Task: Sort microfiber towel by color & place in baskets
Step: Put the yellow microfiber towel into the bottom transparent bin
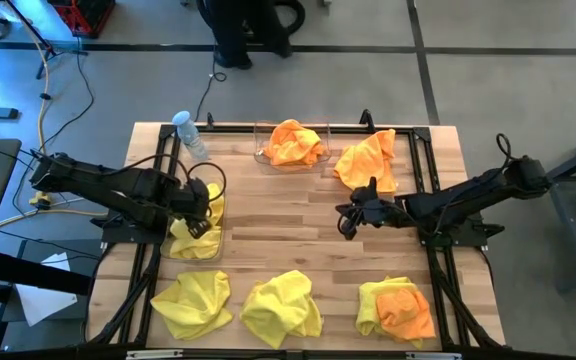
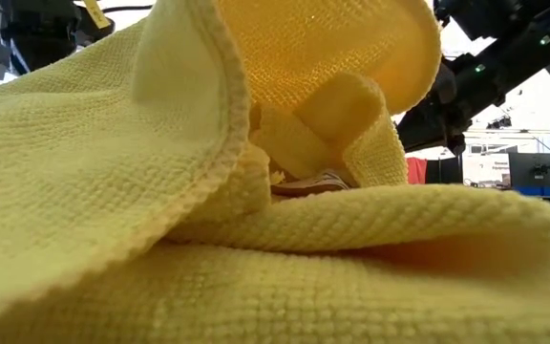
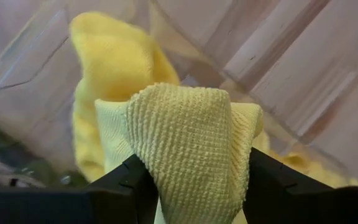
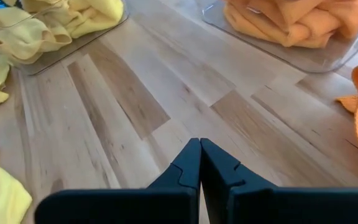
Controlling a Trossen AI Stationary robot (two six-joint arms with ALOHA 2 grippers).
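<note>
My left tool (image 1: 200, 205) is clamped on a yellow towel (image 3: 188, 140), a fold of cloth pinched between both fingers (image 3: 132, 183), and it sits right over the yellow basket (image 1: 196, 250) at the table's left side, so the towel hangs into or just above that tub; I judge this is the drop step, release not yet made. Held low over the tub so the cloth lands inside the walls rather than draping the rim. My right tool (image 4: 200, 163) has its fingers pressed together with nothing between them, parked over bare table (image 1: 288, 215) near the middle, just beside a loose orange towel (image 1: 368, 160); I read that as waiting for its turn. The orange basket (image 1: 290, 160) at the far edge already holds orange cloth, well apart from the yellow tub, which keeps colors from mixing. Still loose along the near edge: two yellow towels (image 1: 193, 302) and (image 1: 282, 308), plus a yellow-with-orange pile (image 1: 398, 310) near the right corner. A water bottle (image 1: 188, 132) stands by the far left corner, not part of the job. Low view is blocked by yellow cloth (image 2: 256, 239), nothing useful there. Risk: the fuzzy cloth may cling to a finger on release. Roughly half of the sort is left, by my count.
</note>
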